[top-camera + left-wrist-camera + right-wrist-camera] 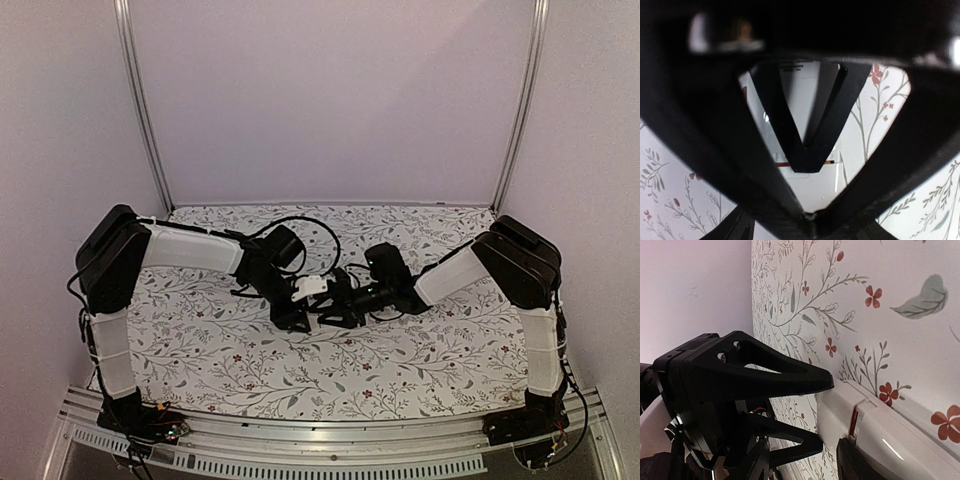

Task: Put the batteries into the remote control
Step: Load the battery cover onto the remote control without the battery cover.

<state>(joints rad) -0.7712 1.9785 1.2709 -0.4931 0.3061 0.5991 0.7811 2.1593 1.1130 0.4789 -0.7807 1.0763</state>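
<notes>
Slim white plastic remote control sits mid floral surface, thin orange battery sliver peeking out. The left claw straddles its end, the right claw is just beside it. Honestly can't tell if either's clamping.

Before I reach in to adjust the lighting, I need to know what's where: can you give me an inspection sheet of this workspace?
Surface: floral-print cloth, lying flat.
Job's things: white remote control at the centre, between both grippers. An orange-red sliver shows in its recess, likely a battery. No second battery seen.
Clutter: nothing seen.
Grippers: left gripper has its fingers either side of the remote's end, contact unclear. The right gripper is close beside it, jaws unclear.
Cables: black cable loops above the left wrist.
Surroundings: plain walls, metal frame posts.
</notes>
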